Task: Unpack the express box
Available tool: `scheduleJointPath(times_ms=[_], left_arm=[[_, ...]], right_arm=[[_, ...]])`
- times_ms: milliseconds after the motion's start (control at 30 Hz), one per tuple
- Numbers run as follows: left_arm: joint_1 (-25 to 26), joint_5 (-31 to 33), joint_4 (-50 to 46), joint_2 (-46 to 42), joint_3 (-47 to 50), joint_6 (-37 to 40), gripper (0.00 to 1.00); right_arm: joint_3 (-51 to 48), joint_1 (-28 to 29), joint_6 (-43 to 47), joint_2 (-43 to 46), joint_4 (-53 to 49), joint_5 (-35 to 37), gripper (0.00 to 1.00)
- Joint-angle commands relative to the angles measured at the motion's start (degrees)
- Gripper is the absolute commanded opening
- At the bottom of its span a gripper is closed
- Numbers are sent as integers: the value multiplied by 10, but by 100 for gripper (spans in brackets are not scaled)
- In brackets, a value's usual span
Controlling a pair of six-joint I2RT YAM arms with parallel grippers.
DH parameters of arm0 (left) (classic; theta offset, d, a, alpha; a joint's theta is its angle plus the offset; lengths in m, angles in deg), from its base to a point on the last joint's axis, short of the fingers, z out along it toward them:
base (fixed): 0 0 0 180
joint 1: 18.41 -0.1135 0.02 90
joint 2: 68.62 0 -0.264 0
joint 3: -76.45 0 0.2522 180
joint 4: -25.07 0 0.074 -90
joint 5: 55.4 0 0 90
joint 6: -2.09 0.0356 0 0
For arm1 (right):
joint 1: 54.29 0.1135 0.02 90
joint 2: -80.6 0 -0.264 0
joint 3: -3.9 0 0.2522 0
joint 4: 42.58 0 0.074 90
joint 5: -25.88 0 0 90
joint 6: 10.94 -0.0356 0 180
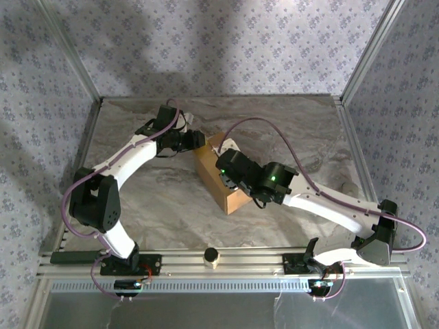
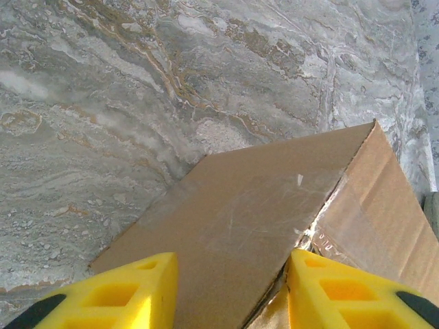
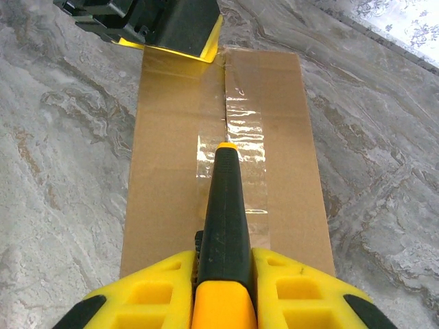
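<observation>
Tape (image 3: pixel 233 147) seals the tan express box (image 3: pixel 171 171); right gripper (image 3: pixel 223 274) clamps a cutter (image 3: pixel 225 205), left gripper (image 2: pixel 232 277) half-open.

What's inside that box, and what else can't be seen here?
Contents of the express box: right wrist view, flaps taped shut.
Tip of the black-and-yellow tool: right wrist view, too small to tell if it cuts.
Whether the left gripper grips the box: left wrist view, its fingers hide contact.
</observation>
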Motion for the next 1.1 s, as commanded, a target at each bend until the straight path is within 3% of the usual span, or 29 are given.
scheduleJointPath(times_ms=[0, 1067], left_arm=[[-18, 123, -49, 13, 17, 7, 42], [-18, 136, -44, 7, 22, 15, 40]], right_arm=[[5, 15, -9, 10, -83, -36, 0], [4, 36, -22, 26, -139, -14, 0]])
